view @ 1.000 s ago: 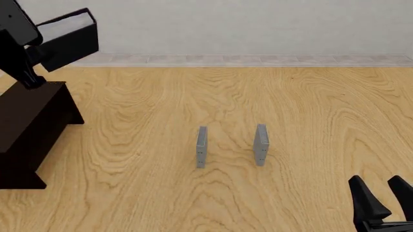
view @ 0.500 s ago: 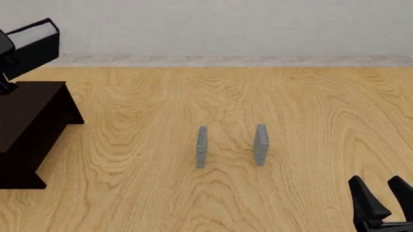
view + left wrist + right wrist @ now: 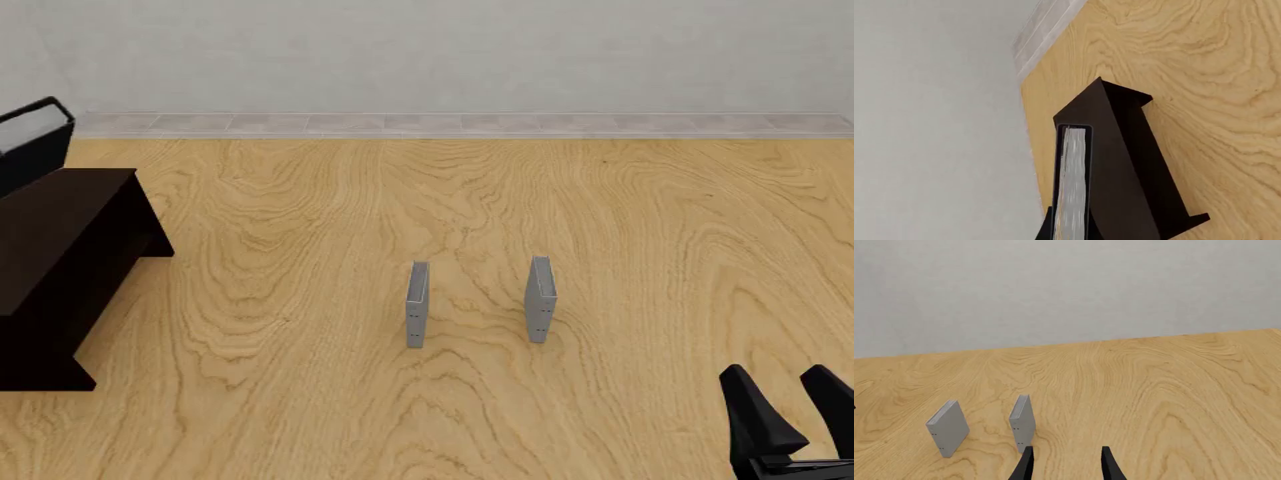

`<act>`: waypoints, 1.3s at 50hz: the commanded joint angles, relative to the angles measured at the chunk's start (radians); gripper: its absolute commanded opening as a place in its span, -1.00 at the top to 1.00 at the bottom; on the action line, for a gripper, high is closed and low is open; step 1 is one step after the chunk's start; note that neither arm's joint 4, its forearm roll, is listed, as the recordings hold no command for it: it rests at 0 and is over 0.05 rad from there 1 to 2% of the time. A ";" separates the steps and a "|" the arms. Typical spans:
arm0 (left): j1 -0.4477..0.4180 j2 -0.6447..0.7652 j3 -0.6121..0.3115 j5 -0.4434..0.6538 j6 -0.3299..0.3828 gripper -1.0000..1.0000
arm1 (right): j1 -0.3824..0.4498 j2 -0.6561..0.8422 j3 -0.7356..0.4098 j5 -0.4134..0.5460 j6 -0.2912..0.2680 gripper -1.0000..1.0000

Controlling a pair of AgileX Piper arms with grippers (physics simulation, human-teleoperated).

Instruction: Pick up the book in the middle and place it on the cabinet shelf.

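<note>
Left wrist view | left gripper [image 3: 1066, 235] clenched on book [image 3: 1073, 185] | cabinet [image 3: 1134, 170] just beyond | early release risks toppling off edge

The table [image 3: 534, 190] was light, yellowish wood with bold swirling grain and a smooth, matt finish. The cabinet shelf [image 3: 60, 250] at the left edge looked like very dark, almost black wood, smooth and dull. The book [image 3: 1073, 185] had a black cover and a white, paper-like page edge. Two upright plates [image 3: 416, 303] at centre looked grey, matt, metal-like. The right gripper [image 3: 790, 415] appeared black and faintly glossy.
</note>
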 commanded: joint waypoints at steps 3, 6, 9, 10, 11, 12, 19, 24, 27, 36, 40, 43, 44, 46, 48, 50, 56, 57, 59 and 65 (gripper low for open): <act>0.108 0.022 0.079 -0.139 0.103 1.00 | 0.001 0.000 0.000 0.003 0.001 -1.00; 0.126 0.048 0.074 -0.160 0.115 1.00 | 0.001 -0.001 0.000 0.003 0.004 -1.00; 0.125 0.062 0.079 -0.172 0.113 1.00 | -0.002 0.000 0.000 0.003 0.004 -1.00; 0.126 0.068 0.084 -0.185 0.117 1.00 | -0.002 0.000 0.000 0.003 0.004 -1.00; 0.126 0.068 0.084 -0.185 0.117 1.00 | -0.002 0.000 0.000 0.003 0.004 -1.00; 0.114 0.073 0.073 -0.197 0.107 1.00 | 0.000 -0.001 0.000 0.003 0.003 -1.00; 0.109 0.114 0.073 -0.237 0.104 1.00 | -0.002 0.000 0.000 0.003 0.004 -1.00; 0.139 0.153 0.094 -0.300 0.125 1.00 | -0.001 0.000 0.000 0.003 0.003 -1.00; 0.150 0.176 0.104 -0.343 0.132 1.00 | -0.002 0.000 0.000 0.003 0.002 -1.00; 0.163 0.186 0.153 -0.369 0.132 1.00 | -0.005 0.001 0.000 0.003 0.003 -1.00; 0.155 0.175 0.181 -0.363 0.138 1.00 | -0.003 0.000 0.000 0.002 0.002 -1.00; 0.154 0.171 0.165 -0.352 0.122 1.00 | -0.004 0.000 0.000 0.002 0.002 -1.00; 0.150 0.165 0.165 -0.345 0.120 1.00 | -0.004 0.000 0.000 0.002 0.002 -1.00; 0.134 0.156 0.151 -0.315 0.094 1.00 | -0.005 0.000 0.000 0.002 0.002 -1.00; 0.133 0.149 0.161 -0.315 0.107 1.00 | -0.004 0.001 0.000 0.002 0.002 -1.00; 0.129 0.151 0.157 -0.311 0.104 1.00 | -0.003 0.001 0.000 0.002 0.001 -1.00; 0.116 0.152 0.146 -0.301 0.088 1.00 | -0.005 0.000 0.000 0.002 0.002 -1.00; 0.115 0.151 0.150 -0.303 0.091 1.00 | -0.005 0.000 0.000 0.002 0.002 -1.00; 0.100 0.143 0.182 -0.325 0.117 1.00 | -0.003 0.000 0.000 0.001 -0.001 -1.00; 0.096 0.149 0.174 -0.312 0.099 1.00 | -0.005 0.000 0.000 0.001 0.002 -1.00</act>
